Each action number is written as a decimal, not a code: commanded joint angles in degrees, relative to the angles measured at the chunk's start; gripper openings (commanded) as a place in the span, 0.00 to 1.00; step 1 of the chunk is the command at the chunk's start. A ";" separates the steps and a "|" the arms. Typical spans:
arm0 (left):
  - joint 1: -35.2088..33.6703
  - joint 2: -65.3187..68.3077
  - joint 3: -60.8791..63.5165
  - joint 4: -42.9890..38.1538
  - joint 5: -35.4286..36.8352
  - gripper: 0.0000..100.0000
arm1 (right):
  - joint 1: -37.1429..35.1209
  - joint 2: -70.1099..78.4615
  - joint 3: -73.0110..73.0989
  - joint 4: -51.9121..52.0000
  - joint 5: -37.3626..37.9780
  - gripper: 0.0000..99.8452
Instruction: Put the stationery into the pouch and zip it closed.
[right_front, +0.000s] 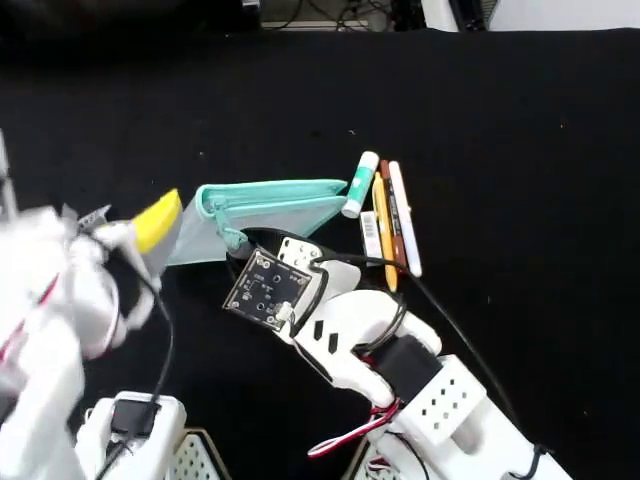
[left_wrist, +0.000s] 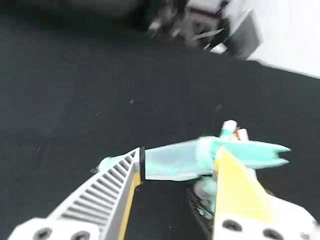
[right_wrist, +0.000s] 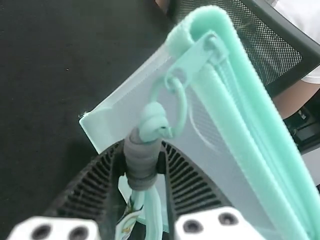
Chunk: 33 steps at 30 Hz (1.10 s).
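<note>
The right hand (right_wrist: 141, 152) pinched the zipper pull (right_wrist: 151, 122) of the pouch (right_front: 270, 205), likely to work its zip, while the open left hand (left_wrist: 178, 152) straddled its end near the pull, apparently to steady it.

Translucent plastic pouch (right_wrist: 200, 115), matt tablecloth (right_front: 520, 120)

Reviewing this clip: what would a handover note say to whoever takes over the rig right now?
Grippers: the left gripper has its jaws open at the end of the pouch away from the stationery. The right gripper has its jaws shut on the zipper pull cord.
Things: the pouch lies on the table. The stationery lies outside the pouch, beside its other end.
Done: the pull is grasped; nothing is packed.
Left: I cannot tell how far the zip is open. Open it if needed, load every piece, then zip closed.
</note>
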<state>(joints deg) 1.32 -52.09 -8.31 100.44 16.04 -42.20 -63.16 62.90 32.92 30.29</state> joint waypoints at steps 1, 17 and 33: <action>3.03 0.35 1.45 0.18 0.53 0.24 | 0.09 0.31 -0.40 1.23 0.70 0.01; 3.30 7.21 5.41 -5.10 0.35 0.24 | 0.09 0.31 -0.22 1.32 0.62 0.01; 3.38 8.53 10.07 -5.27 0.26 0.04 | 0.09 -0.04 -0.40 1.32 0.62 0.01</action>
<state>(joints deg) 4.48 -44.26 0.84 95.60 16.13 -42.20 -63.16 62.99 33.01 30.29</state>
